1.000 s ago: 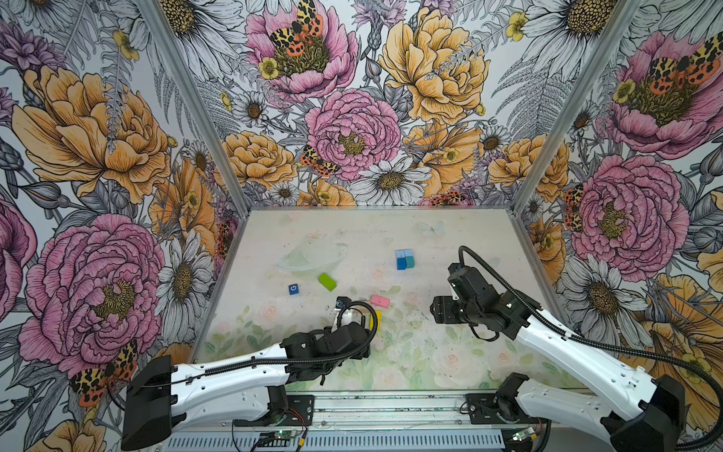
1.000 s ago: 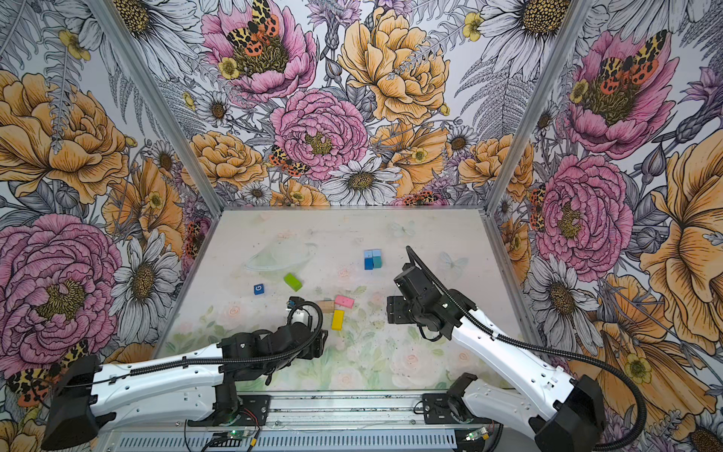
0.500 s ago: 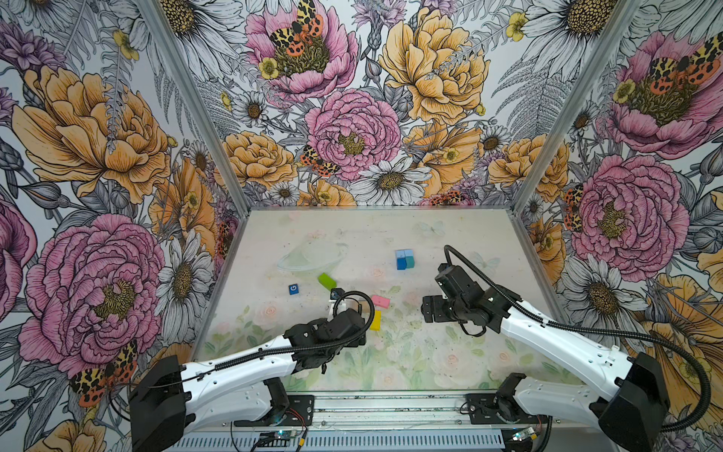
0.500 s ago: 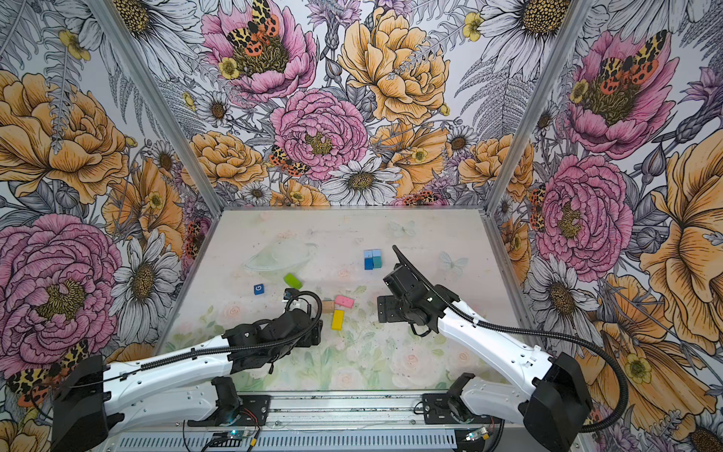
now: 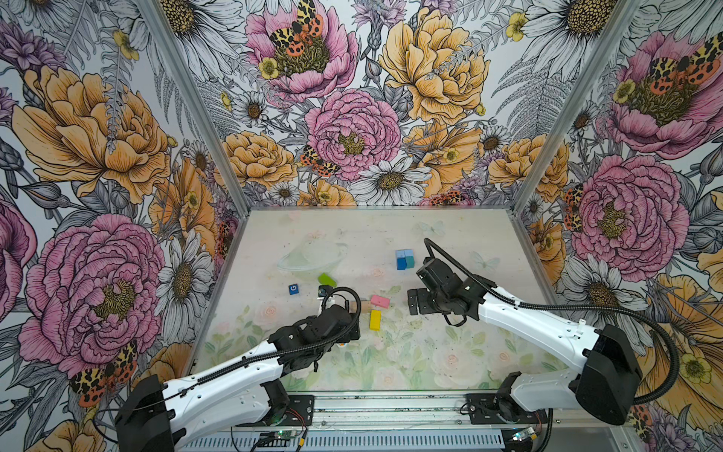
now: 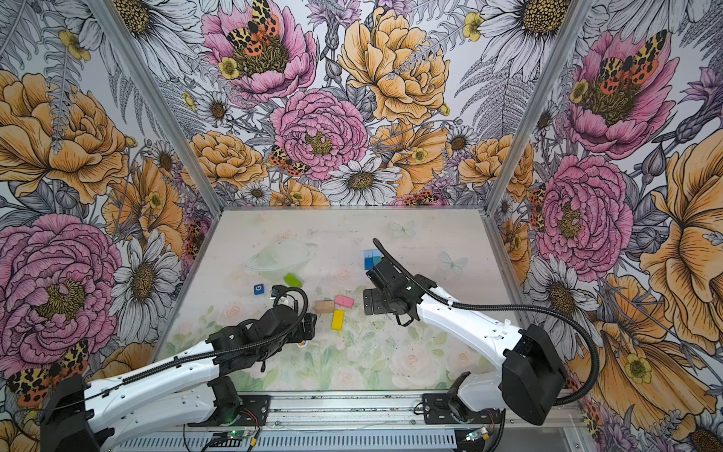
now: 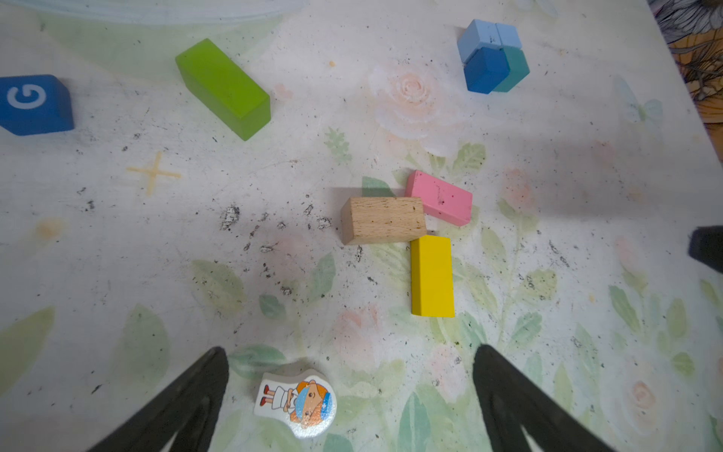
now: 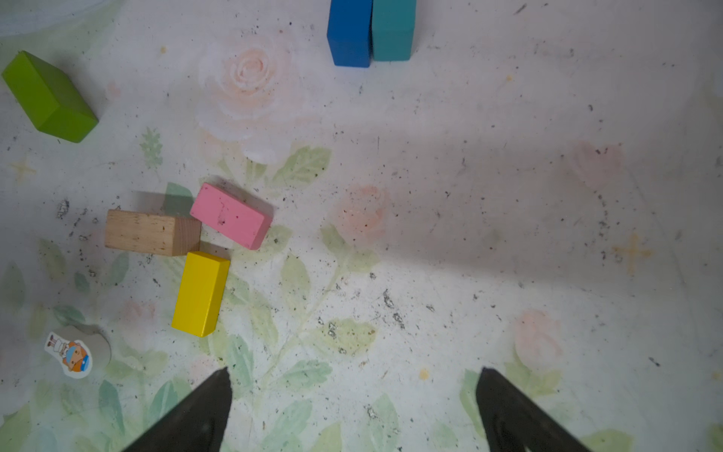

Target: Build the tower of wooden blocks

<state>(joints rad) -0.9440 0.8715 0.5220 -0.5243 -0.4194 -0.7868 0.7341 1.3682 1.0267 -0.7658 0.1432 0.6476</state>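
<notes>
From my seat, nearest the front edge of the table (image 5: 450, 375), my left claw (image 7: 350, 395) hangs well above the surface with its fingers spread wide and nothing between them. A small flat cut-out figure (image 7: 296, 403) of a cartoon child lies on the table below those fingers, touching neither one. My right claw (image 8: 352, 407) is also released, fingers wide apart over a bare patch of table toward the right side, gripping nothing.

A little farther in, near the middle of the table, three bricks lie flat in a loose cluster. The yellow brick (image 7: 432, 276) is nearest, lying lengthwise toward me. Its far end meets the bare-wood brick (image 7: 383, 220), which lies crosswise. The pink brick (image 7: 440, 197) sits at the far right corner of the wooden one, turned at a slant; I think the two touch, but from the wrist view I can't be sure.

Beyond them and to the left lies the green brick (image 7: 223, 88), on its side and angled, well apart from the cluster. Farther left sits a blue cube with a white letter G (image 7: 33, 102).

Farthest back, right of centre, the cubes (image 5: 404, 259) stand pressed together: a dark blue cube (image 7: 486, 69) and a teal cube (image 7: 517, 70) side by side, with two light blue cubes (image 7: 489, 36) just behind. No brick rests on them, so the tower has only this base.
</notes>
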